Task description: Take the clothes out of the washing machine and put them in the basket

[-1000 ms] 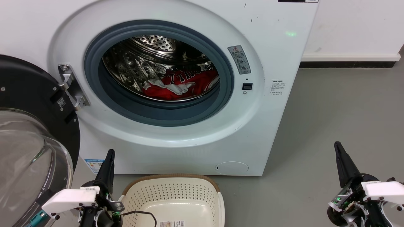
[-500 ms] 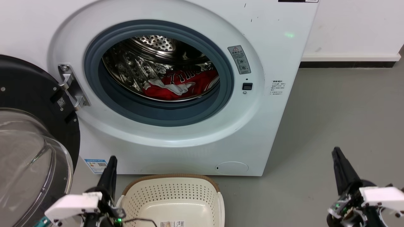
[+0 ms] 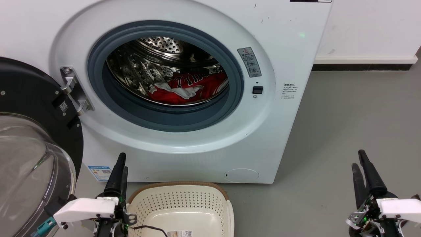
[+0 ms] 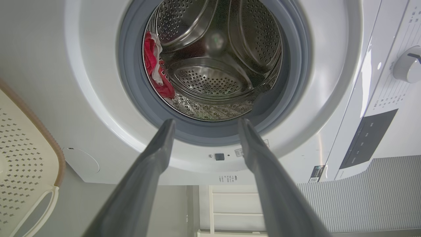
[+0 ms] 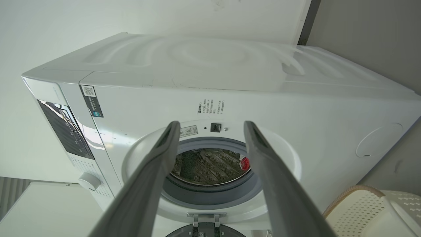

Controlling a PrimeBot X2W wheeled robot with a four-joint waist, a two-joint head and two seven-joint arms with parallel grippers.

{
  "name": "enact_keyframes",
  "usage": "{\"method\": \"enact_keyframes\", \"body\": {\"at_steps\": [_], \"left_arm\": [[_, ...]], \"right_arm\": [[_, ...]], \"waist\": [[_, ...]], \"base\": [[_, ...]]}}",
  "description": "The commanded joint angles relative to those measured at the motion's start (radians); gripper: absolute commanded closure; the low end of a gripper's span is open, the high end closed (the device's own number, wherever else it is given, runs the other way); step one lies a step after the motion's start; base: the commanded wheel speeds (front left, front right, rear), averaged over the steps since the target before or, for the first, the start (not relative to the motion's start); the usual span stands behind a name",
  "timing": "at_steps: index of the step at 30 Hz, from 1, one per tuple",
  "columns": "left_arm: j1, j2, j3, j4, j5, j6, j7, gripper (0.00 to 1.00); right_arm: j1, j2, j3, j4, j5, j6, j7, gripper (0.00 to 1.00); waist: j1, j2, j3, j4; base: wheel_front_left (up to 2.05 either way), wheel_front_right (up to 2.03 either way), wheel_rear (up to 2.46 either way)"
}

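The clothes (image 3: 187,89), a red garment with white trim, lie crumpled at the bottom of the steel drum of the white washing machine (image 3: 279,49), whose door hangs open. In the left wrist view the clothes (image 4: 154,62) show at the drum's left side; in the right wrist view a red scrap (image 5: 245,163) peeks past a finger. The cream basket (image 3: 177,184) stands on the floor in front of the machine with nothing in it. My left gripper (image 3: 124,161) is open beside the basket's left rim. My right gripper (image 3: 357,158) is open over the floor to the right.
The black-rimmed glass door (image 3: 29,131) swings out at the left, close to my left arm. Grey floor (image 3: 345,115) stretches to the right of the machine up to a white wall with a dark baseboard. A cable from my left arm hangs over the basket's left part.
Each gripper showed a single dark profile before and now shows two parted fingers. The left gripper has barely moved; the right has shifted slightly right. The clothes have not moved.
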Motion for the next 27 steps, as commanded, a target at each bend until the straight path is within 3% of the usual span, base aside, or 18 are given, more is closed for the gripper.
{"method": "enact_keyframes", "body": {"at_steps": [1,15,16,27], "left_arm": [[-0.036,0.002,-0.011,-0.030,0.054,-0.001,-0.015,0.00],[-0.051,0.003,-0.047,-0.086,0.392,0.002,-0.082,0.00],[-0.053,0.003,-0.055,-0.089,0.447,0.005,-0.093,0.00],[-0.063,0.003,-0.089,-0.091,0.634,0.018,-0.132,0.00]], "right_arm": [[-0.006,-0.001,-0.002,-0.040,-0.048,0.000,-0.014,0.00],[0.026,-0.001,0.009,-0.154,-0.410,0.000,-0.080,0.00],[0.035,-0.001,0.014,-0.165,-0.486,0.000,-0.092,0.00],[0.060,-0.001,0.020,-0.179,-0.717,0.000,-0.130,0.00]], "waist": [[0.0000,0.0000,0.000,0.000],[0.0000,0.0000,-0.004,0.003],[0.0000,0.0000,-0.006,0.004],[0.0000,0.0000,-0.006,0.008]], "base": [[0.00,0.00,0.00],[0.00,0.00,0.00],[0.00,0.00,0.00],[0.00,0.00,0.00]]}}
